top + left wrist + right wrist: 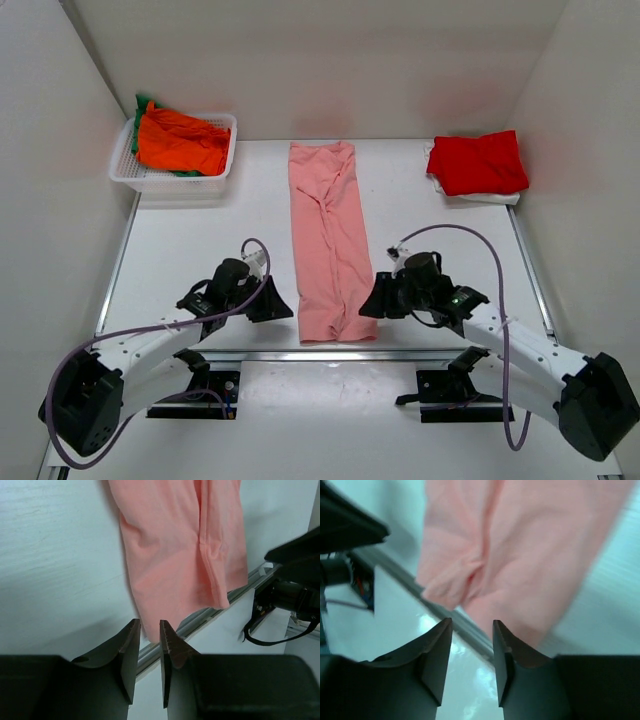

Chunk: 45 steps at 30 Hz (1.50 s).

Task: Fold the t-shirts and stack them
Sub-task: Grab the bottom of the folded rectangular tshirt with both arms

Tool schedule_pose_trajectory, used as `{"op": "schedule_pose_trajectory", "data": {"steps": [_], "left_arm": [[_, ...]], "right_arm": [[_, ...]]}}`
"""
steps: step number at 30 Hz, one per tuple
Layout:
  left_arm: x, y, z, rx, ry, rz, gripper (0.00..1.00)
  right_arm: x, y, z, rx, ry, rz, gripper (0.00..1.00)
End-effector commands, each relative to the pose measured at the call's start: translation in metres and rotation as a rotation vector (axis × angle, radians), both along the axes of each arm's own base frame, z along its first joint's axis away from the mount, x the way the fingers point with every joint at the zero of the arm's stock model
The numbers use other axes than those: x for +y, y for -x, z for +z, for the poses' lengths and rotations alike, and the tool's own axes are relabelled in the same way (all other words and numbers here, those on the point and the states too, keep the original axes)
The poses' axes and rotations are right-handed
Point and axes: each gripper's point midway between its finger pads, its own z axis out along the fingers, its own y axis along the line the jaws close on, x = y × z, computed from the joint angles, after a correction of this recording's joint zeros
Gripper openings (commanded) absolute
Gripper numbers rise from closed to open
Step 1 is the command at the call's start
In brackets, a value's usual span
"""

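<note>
One salmon-pink t-shirt (328, 240) lies in the middle of the bench (200, 240), folded lengthwise into a long narrow strip that runs from far to near, its near hem reaching the rail at the bench's near edge. It looks light, soft and limp, with a crease down its length and some puckering, so it will likely sag and slide out of shape if lifted at one spot. The better hold is probably the two near hem corners, pinched through all layers at once, so the near end can be carried over to the far end. The left hand (149, 625) sits low just beside the near left corner, its fingers a narrow gap apart with nothing between them. The right hand (470, 624) sits just beside the near right corner, slightly wider and also empty. Farther out, a red t-shirt (477, 162) lies folded at the far right, and an orange t-shirt (180, 142) is heaped over a green t-shirt (143, 103) in the white basket (228, 160) at the far left.
</note>
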Motion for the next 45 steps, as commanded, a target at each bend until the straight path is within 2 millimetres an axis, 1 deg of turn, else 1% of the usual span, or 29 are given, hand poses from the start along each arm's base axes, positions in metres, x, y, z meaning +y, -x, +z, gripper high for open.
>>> {"op": "schedule_pose_trajectory", "data": {"steps": [1, 4, 6, 7, 8, 10, 13, 15, 18, 20, 22, 23, 24, 25, 26, 27, 28, 29, 30, 31, 33, 34, 35, 36, 37, 39, 43, 44, 45], "left_arm": [[-0.007, -0.006, 0.009, -0.069, 0.047, 0.032, 0.34], [-0.026, 0.005, 0.006, -0.052, 0.071, -0.011, 0.32], [-0.029, 0.011, -0.007, -0.019, 0.029, -0.022, 0.33], [-0.035, 0.014, -0.005, -0.027, 0.029, -0.044, 0.33], [-0.036, 0.016, -0.011, -0.009, 0.011, -0.052, 0.35], [-0.044, 0.018, -0.013, -0.013, 0.014, -0.07, 0.37], [-0.043, 0.024, -0.021, 0.019, -0.018, -0.092, 0.39], [-0.044, 0.026, -0.026, 0.033, -0.031, -0.1, 0.45], [-0.044, 0.025, -0.028, 0.035, -0.039, -0.098, 0.47], [-0.047, 0.025, -0.027, 0.032, -0.027, -0.105, 0.56], [-0.049, 0.026, -0.028, 0.042, -0.024, -0.111, 0.55], [-0.05, 0.024, -0.028, 0.041, -0.028, -0.111, 0.53], [-0.05, 0.029, -0.033, 0.059, -0.038, -0.125, 0.53], [-0.054, 0.029, -0.03, 0.06, -0.028, -0.138, 0.53], [-0.054, 0.03, -0.033, 0.068, -0.039, -0.137, 0.47], [-0.055, 0.033, -0.034, 0.077, -0.038, -0.145, 0.35], [-0.057, 0.033, -0.035, 0.081, -0.036, -0.147, 0.27], [-0.055, 0.033, -0.038, 0.086, -0.043, -0.15, 0.1], [-0.054, 0.034, -0.038, 0.095, -0.043, -0.151, 0.0], [-0.054, 0.035, -0.037, 0.1, -0.045, -0.154, 0.0], [-0.043, 0.043, -0.043, 0.128, -0.078, -0.148, 0.0], [-0.04, 0.043, -0.039, 0.113, -0.074, -0.143, 0.0], [-0.035, 0.044, -0.036, 0.113, -0.077, -0.131, 0.0], [-0.026, 0.05, -0.04, 0.129, -0.105, -0.128, 0.0], [-0.025, 0.048, -0.032, 0.106, -0.089, -0.113, 0.0], [-0.015, 0.052, -0.029, 0.115, -0.091, -0.08, 0.0], [-0.02, 0.039, 0.001, 0.064, 0.001, -0.037, 0.0], [-0.022, 0.034, 0.009, 0.051, 0.009, -0.035, 0.0], [-0.019, 0.029, 0.008, 0.06, -0.003, -0.025, 0.0]], "right_arm": [[-0.033, -0.004, -0.023, 0.058, 0.068, -0.157, 0.37], [-0.048, 0.004, -0.04, 0.092, 0.111, -0.213, 0.4], [-0.053, 0.009, -0.048, 0.109, 0.129, -0.222, 0.42], [-0.054, 0.011, -0.048, 0.106, 0.124, -0.227, 0.44], [-0.055, 0.013, -0.051, 0.114, 0.123, -0.229, 0.45], [-0.057, 0.017, -0.057, 0.13, 0.115, -0.239, 0.48], [-0.057, 0.023, -0.061, 0.14, 0.101, -0.236, 0.5], [-0.057, 0.028, -0.066, 0.153, 0.098, -0.231, 0.55], [-0.057, 0.031, -0.07, 0.171, 0.091, -0.234, 0.56], [-0.054, 0.033, -0.07, 0.167, 0.081, -0.219, 0.55], [-0.052, 0.032, -0.071, 0.167, 0.079, -0.218, 0.55], [-0.051, 0.035, -0.072, 0.177, 0.077, -0.21, 0.53], [-0.047, 0.033, -0.068, 0.168, 0.062, -0.197, 0.52], [-0.045, 0.034, -0.068, 0.17, 0.061, -0.189, 0.51], [-0.044, 0.033, -0.069, 0.167, 0.063, -0.184, 0.49], [-0.042, 0.035, -0.069, 0.172, 0.061, -0.174, 0.35], [-0.04, 0.034, -0.068, 0.175, 0.062, -0.175, 0.27], [-0.039, 0.035, -0.069, 0.177, 0.06, -0.162, 0.12], [-0.037, 0.034, -0.067, 0.175, 0.055, -0.152, 0.0], [-0.037, 0.036, -0.067, 0.177, 0.062, -0.143, 0.01], [-0.036, 0.039, -0.065, 0.174, 0.082, -0.124, 0.0], [-0.036, 0.043, -0.064, 0.179, 0.1, -0.111, 0.0], [-0.034, 0.046, -0.061, 0.167, 0.103, -0.085, 0.0], [-0.036, 0.049, -0.059, 0.172, 0.113, -0.08, 0.0], [-0.037, 0.055, -0.059, 0.18, 0.123, -0.058, 0.0], [-0.033, 0.059, -0.049, 0.177, 0.102, -0.026, 0.0], [-0.021, 0.057, -0.026, 0.159, 0.042, 0.034, 0.0], [-0.017, 0.053, -0.018, 0.156, 0.027, 0.053, 0.0], [-0.015, 0.044, -0.008, 0.127, 0.019, 0.054, 0.0]]}}
